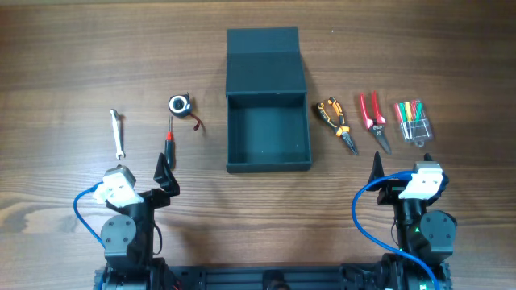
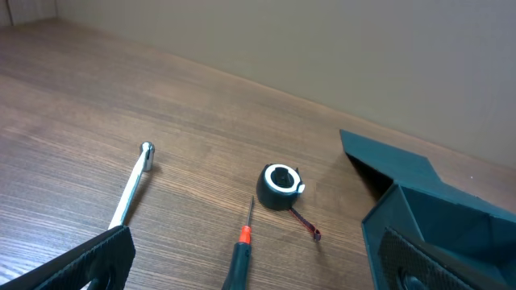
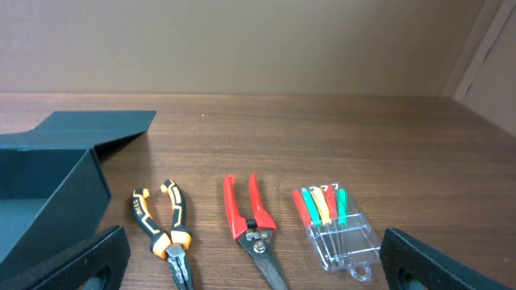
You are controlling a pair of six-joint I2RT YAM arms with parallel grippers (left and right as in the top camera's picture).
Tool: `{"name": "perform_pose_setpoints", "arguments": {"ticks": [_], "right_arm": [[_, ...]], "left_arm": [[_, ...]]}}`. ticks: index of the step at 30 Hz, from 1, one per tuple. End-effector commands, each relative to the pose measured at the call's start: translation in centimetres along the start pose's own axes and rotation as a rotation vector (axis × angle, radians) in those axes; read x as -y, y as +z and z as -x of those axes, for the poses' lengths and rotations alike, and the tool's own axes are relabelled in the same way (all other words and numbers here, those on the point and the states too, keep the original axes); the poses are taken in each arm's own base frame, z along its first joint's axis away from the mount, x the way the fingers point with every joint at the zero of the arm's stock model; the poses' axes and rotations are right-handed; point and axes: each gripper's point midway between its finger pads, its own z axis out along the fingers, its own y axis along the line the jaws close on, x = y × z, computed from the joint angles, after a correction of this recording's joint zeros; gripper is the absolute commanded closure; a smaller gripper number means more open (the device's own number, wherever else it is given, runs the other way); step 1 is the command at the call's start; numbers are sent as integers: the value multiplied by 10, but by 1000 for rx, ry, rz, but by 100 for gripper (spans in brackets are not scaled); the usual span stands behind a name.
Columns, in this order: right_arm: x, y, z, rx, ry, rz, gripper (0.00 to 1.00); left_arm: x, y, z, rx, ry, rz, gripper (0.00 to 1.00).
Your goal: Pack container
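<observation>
Screwdriver (image 1: 168, 149) lies just ahead of the left tool (image 1: 166, 176), shaft pointing away from it, the open container (image 1: 268, 166) further right; left and right tool (image 1: 379, 179) both gape wide, empty.

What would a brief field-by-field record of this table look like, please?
Container: dark teal-grey square box, flat lid hinged open, nothing inside
Left of box: silver wrench, red-and-black screwdriver, round black tape measure
Right of box: orange-and-black pliers, red-handled snips, clear pack of coloured-handled tools
Left gripper: open, empty
Right gripper: open, empty
Packed so far: nothing
</observation>
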Motion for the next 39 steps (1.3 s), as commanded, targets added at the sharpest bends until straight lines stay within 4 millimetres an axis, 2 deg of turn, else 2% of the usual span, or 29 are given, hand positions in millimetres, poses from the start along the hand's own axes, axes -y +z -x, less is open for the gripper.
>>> {"name": "perform_pose_setpoints", "arguments": {"ticks": [1,3,6,9,11,14,17,18,21,24,27,31,32,34,37,38,39], "right_arm": [[-2,-1,2,13,16,11,0],[-2,-1,2,13,16,11,0],[-2,-1,2,13,15,11,0],[-2,-1,2,13,15,12,0],[-2,-1,3,15,15,11,0],[-6,-1,15,65,52,39,0],[-10,-1,15,61,182,65,0],[-13,-1,13,48,190,81,0],[-43,-6,6,16,124,257,0],[-59,-11,8,7,117,354,0],[-59,-11,12,-36,131,356,0],[-54,-5,14,-212,104,325,0],[-54,-1,19,-256,81,328,0],[-54,10,41,-325,60,334,0],[-56,32,92,-390,75,357,0],[-60,40,113,-403,83,386,0],[-65,43,127,-413,96,418,0]], "left_arm": [[-1,0,0,12,-5,3,0],[3,0,0,9,-6,-17,0],[18,0,-11,-47,-4,-107,0],[42,-4,-20,-102,-23,-248,0],[43,-5,-21,-119,-126,-249,0],[48,-6,-23,-153,-263,-271,0],[51,-7,-23,-159,-269,-289,0],[51,-7,-23,-159,-269,-288,0],[50,-9,-23,-173,-270,-275,0],[52,-12,-11,-159,-270,-271,1],[44,-12,3,-161,-270,-193,0],[34,-6,29,-197,-205,-62,1],[35,-3,36,-218,-176,-45,1],[37,8,51,-288,-113,-2,0],[36,34,76,-417,-109,96,0],[35,44,85,-456,-114,126,0],[33,53,93,-490,-118,153,0]]}}
